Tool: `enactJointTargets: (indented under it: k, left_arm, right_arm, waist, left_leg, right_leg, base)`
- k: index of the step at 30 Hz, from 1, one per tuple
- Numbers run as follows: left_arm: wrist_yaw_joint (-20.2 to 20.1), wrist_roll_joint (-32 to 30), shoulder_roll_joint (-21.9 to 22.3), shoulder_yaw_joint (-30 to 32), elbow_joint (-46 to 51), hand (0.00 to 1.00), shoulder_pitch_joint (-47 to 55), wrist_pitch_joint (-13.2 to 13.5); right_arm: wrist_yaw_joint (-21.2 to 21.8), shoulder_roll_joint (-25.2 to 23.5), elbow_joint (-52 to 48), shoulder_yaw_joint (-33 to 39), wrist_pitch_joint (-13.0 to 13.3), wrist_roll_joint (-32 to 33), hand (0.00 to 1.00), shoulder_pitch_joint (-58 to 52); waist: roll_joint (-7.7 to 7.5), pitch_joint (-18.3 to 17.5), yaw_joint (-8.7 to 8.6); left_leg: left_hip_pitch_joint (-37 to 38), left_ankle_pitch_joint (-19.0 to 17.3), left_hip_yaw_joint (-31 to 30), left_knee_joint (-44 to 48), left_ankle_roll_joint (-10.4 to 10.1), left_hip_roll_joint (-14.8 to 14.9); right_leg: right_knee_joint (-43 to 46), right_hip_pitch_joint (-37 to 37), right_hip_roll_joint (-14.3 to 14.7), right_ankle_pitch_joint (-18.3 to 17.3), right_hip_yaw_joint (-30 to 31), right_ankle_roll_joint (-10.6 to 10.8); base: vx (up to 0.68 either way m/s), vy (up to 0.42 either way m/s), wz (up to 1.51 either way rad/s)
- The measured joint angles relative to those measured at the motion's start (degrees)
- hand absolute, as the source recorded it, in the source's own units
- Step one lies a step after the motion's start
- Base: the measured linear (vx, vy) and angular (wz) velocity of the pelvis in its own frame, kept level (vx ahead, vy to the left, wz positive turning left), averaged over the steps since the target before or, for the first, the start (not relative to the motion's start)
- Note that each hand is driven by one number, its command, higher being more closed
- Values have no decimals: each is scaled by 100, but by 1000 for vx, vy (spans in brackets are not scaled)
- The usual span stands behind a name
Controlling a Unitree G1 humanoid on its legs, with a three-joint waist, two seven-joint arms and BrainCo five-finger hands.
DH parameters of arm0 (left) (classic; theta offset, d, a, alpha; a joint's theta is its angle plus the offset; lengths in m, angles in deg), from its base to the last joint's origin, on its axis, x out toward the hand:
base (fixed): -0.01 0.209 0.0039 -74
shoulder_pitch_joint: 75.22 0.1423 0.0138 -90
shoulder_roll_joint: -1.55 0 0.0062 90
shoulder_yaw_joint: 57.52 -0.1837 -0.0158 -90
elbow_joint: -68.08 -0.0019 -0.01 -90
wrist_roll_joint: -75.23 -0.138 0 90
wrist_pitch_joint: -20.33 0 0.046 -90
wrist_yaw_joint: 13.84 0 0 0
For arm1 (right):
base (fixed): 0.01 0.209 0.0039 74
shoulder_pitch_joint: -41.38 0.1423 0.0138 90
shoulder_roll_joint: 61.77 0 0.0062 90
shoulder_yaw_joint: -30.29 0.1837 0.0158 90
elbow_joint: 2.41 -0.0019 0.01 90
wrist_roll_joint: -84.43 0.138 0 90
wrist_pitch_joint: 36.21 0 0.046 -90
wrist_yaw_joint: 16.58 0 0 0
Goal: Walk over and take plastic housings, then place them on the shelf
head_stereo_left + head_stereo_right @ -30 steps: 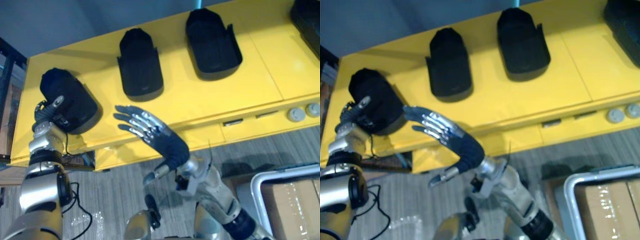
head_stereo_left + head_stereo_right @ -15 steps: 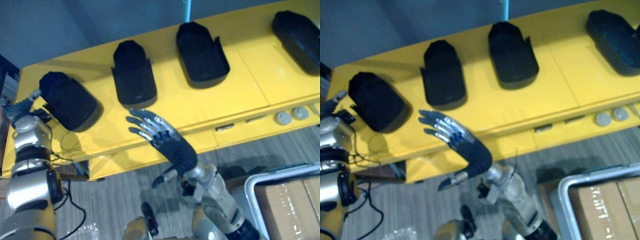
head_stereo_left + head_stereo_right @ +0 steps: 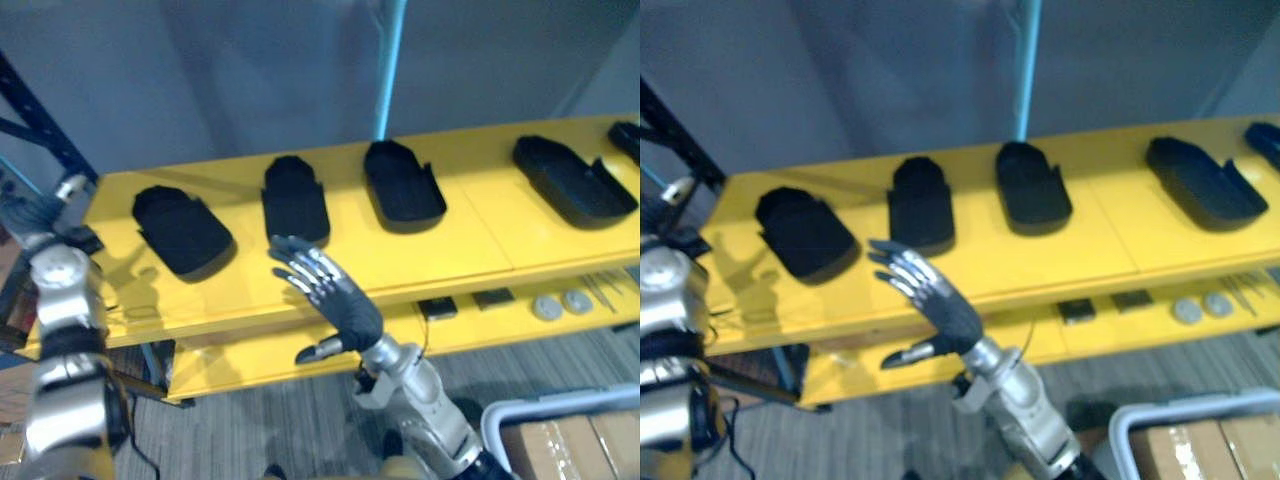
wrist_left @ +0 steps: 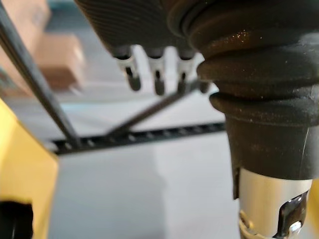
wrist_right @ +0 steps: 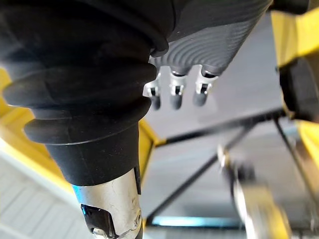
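Right hand (image 3: 335,297): fingers spread and straight, thumb out to the side, nothing in it. It hangs over the near edge of the yellow shelf (image 3: 470,235). The fingertips are close to the near end of the second housing (image 3: 295,200) but not on it. Right wrist view agrees: fingers (image 5: 172,94) are released, with open space past them.

Left hand (image 3: 48,212): off the left end of the shelf, by the dark rack upright (image 3: 30,110). Its fingers (image 4: 158,79) are relaxed and grasp nothing.

All housings are on the shelf's top, none in either hand. Left to right:
- leftmost housing (image 3: 182,230)
- second housing
- third housing (image 3: 404,183)
- fourth housing (image 3: 572,182), well apart to the right
- fifth housing (image 3: 628,136), cut by the right edge of the view

A blue pole (image 3: 388,70) stands behind the third housing. The lower level (image 3: 230,362) carries two round discs (image 3: 548,308) toward the right. A white-rimmed bin (image 3: 545,408) with cardboard boxes (image 3: 575,447) sits near right on the floor.

Changes from 1.0 s ago:
- My left hand was right up against the leftmost housing. At 0.5 s ago it was already off to the left, and now it is well apart from it.
- That housing stayed on the shelf.
- My right hand kept the same open, spread pose.
- The head camera has shifted and now takes in more of the shelf, so the fifth housing shows too. The housings themselves have not moved.
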Motion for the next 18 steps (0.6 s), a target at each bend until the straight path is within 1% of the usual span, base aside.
enactJointTargets:
  k: [1, 2, 3, 5, 6, 8, 9, 10, 12, 13, 14, 16, 17, 18]
  left_arm:
    - [11, -185, 384, -20, 581, 0, 472, 50]
    - [29, -351, 758, -86, 1094, 0, 946, 84]
    - [23, -548, 1162, -245, 1644, 0, 1540, 94]
    - [-17, -717, 1599, -505, 2201, 0, 2319, 89]
    - [-116, -787, 1795, -650, 2441, 0, 2715, 87]
    - [-354, -792, 2001, -819, 2609, 0, 3144, 90]
    - [-423, -803, 2022, -861, 2606, 0, 3213, 90]
    - [-516, -834, 2080, -902, 2606, 0, 3352, 99]
    - [-647, -841, 2169, -937, 2594, 0, 3514, 121]
    - [-685, -888, 2163, -958, 2572, 0, 3618, 144]
    - [-699, -1001, 2164, -964, 2516, 0, 3694, 148]
    - [-808, -1069, 2161, -968, 2207, 0, 3809, 248]
    - [-847, -1072, 2161, -968, 2100, 0, 3816, 283]
    - [-916, -1075, 2163, -979, 1922, 0, 3822, 315]
  right_arm:
    - [-24, -25, 185, 220, 105, 3, 0, 28]
    - [-51, -67, 355, 458, 151, 16, 0, 67]
    - [-83, -92, 574, 716, 198, 36, 0, 159]
    - [-69, -73, 882, 961, 199, 144, 0, 396]
    - [-69, -72, 1028, 1058, 199, 157, 0, 573]
    - [-67, -61, 1326, 1114, 179, 255, 0, 931]
    - [-65, -59, 1399, 1116, 158, 256, 0, 1038]
    - [25, -56, 1525, 1115, 1, 319, 0, 1233]
    - [113, -65, 1713, 1099, -217, 395, 0, 1440]
    - [70, -102, 1883, 1080, -304, 344, 0, 1566]
    - [-4, -126, 2083, 1088, -361, 331, 0, 1685]
    - [-431, -121, 2660, 1145, -382, -51, 0, 1972]
    - [-530, -118, 2773, 1162, -397, -154, 0, 2036]
    - [-684, -121, 2975, 1210, -437, -339, 0, 2161]
  waist:
    - [-1, -59, 66]
    - [-16, -85, 139]
    - [-25, -90, 259]
    - [-34, -126, 440]
    - [-38, -161, 532]
    - [-38, -286, 719]
    - [-35, -296, 787]
    - [-35, -296, 868]
    - [-77, -291, 949]
    - [-103, -287, 981]
    - [-131, -292, 1011]
    - [-201, -307, 1123]
    - [-219, -285, 1146]
    - [-250, -265, 1229]
  left_leg:
    - [65, 78, -77, -145, -9, -14]
    - [55, 109, -169, -163, -15, -14]
    - [50, 134, -302, -165, -22, -12]
    - [29, 169, -496, -190, -38, -8]
    - [-15, 204, -641, -190, -46, -8]
    - [-152, 269, -890, -191, -57, -12]
    - [-175, 291, -930, -191, -56, -11]
    - [-211, 321, -1012, -191, -62, -12]
    - [-271, 364, -1182, -191, -64, -33]
    - [-279, 386, -1224, -191, -46, -39]
    - [-297, 392, -1266, -192, -49, -48]
    - [-386, 421, -1389, -192, -35, -83]
    - [-409, 430, -1418, -192, -37, -90]
    - [-454, 443, -1430, -192, -41, -88]
  right_leg:
    - [-1, 31, 2, -29, -83, 13]
    - [0, 83, 0, -52, -194, 11]
    - [-1, 170, -1, -80, -338, 14]
    - [-1, 287, 0, -152, -553, -10]
    - [-2, 358, 0, -205, -725, -8]
    - [-2, 381, 7, -244, -984, -7]
    - [-2, 393, 9, -246, -1043, -7]
    - [-2, 441, 10, -250, -1148, -6]
    - [-2, 502, 2, -266, -1327, 3]
    - [-2, 527, 0, -269, -1380, 4]
    - [-2, 548, -8, -275, -1431, 9]
    - [-2, 546, -25, -277, -1556, 12]
    - [-2, 550, -27, -279, -1591, 15]
    - [-2, 519, -23, -277, -1601, 17]
  base:
    - [-35, -20, 55]
    - [-17, -14, 53]
    - [-21, -13, 53]
    - [-39, -20, 59]
    - [-36, -23, 66]
    - [-29, -22, 63]
    - [-14, -18, 52]
    - [-12, -10, 38]
    - [-26, -5, 44]
    - [-18, 4, 38]
    - [-14, 11, 24]
    - [-13, 12, 28]
    - [-21, 9, 23]
    - [-15, 7, 13]
